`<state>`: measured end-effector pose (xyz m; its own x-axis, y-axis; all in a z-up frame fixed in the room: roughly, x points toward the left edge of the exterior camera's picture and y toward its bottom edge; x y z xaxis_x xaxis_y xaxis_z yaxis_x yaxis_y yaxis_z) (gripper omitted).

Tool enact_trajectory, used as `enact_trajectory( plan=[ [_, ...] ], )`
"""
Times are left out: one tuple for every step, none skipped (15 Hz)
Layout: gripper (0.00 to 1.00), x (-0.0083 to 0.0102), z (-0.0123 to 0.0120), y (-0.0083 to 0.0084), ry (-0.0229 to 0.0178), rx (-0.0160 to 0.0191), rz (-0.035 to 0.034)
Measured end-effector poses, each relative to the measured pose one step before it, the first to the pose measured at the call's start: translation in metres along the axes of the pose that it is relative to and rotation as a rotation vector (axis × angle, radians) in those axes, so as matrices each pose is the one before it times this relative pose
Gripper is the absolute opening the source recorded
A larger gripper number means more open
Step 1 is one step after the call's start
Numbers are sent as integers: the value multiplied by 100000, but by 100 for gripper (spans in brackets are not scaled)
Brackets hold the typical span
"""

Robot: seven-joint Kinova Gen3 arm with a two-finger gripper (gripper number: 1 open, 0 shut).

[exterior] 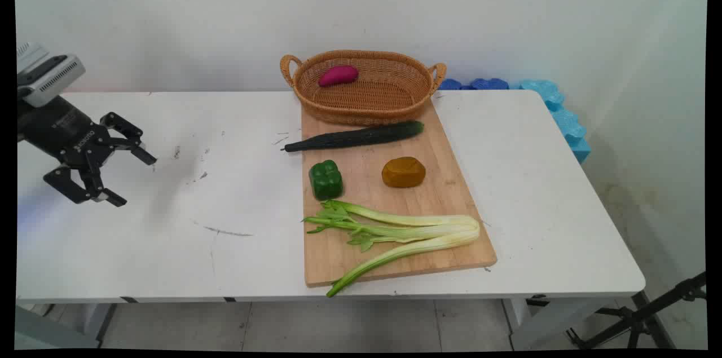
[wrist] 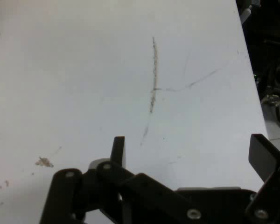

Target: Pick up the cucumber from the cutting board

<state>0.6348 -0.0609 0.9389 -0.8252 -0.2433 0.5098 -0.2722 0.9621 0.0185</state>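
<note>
- 1 gripper (exterior: 132,179), black, 2-finger, metal linkage w/ flat pads; fingers spread wide apart, nothing between them. Hangs over the bare left part of the table, well apart from all the veg.
- Hand view: gripper (wrist: 191,151) looks down on plain white tabletop (wrist: 84,70) w/ one long dark scratch (wrist: 153,77) and a few small scuffs; 1 finger (wrist: 118,150) left, the other right, wide gap.
- 1 table (exterior: 536,177), white, smooth, rounded corners, grey scuffs and scratches on its left half.
- 1 cutting board (exterior: 445,200), pale wood, rectangular, visible grain, lying right of table centre.
- On the board, 4 things:
  - 1 cucumber (exterior: 355,136), long, dark green, bumpy skin, lying across the far end; thin tip sticks out past the board's left edge.
  - 1 green bell pepper (exterior: 325,179), small, blocky, glossy, near the left edge.
  - 1 brownish-yellow lump (exterior: 403,172), rounded, dull skin, potato-like; can't tell exactly what it is.
  - 1 celery bunch (exterior: 395,234), pale stalks, leafy green ends pointing left; one stalk overhangs the board's near edge.
- 1 wicker basket (exterior: 389,98), oval, tan weave, 2 loop handles, at the board's far end, just behind the cucumber.
- In the basket: 1 purple sweet potato (exterior: 338,75), smooth, oblong, lying at the left-rear.
- Blue foam pieces (exterior: 558,110), knobby, in a row past the table's far right corner, by the wall.
</note>
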Motion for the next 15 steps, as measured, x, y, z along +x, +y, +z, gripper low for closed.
enact_trajectory(
  plan=[
    [100,71,22,-95,-263,351,-299],
    [100,129,28,-88,-206,441,-266],
    [100,123,40,-62,-191,309,-225],
    [100,220,70,-90,-217,670,-414],
    [100,374,142,-157,-257,886,-529],
    [100,466,198,-209,-261,1081,-753],
    [100,438,189,-167,-120,984,-722],
    [100,577,284,-227,-244,1045,-874],
    [100,580,301,-225,-166,931,-756],
    [100,696,369,-236,-160,1151,-985],
    [100,733,398,-249,-150,1197,-1040],
    [100,694,385,-220,-42,1075,-852],
    [100,833,475,-269,0,1239,-969],
    [100,856,500,-241,12,1244,-956],
    [100,881,538,-239,78,1294,-957]
  ],
)
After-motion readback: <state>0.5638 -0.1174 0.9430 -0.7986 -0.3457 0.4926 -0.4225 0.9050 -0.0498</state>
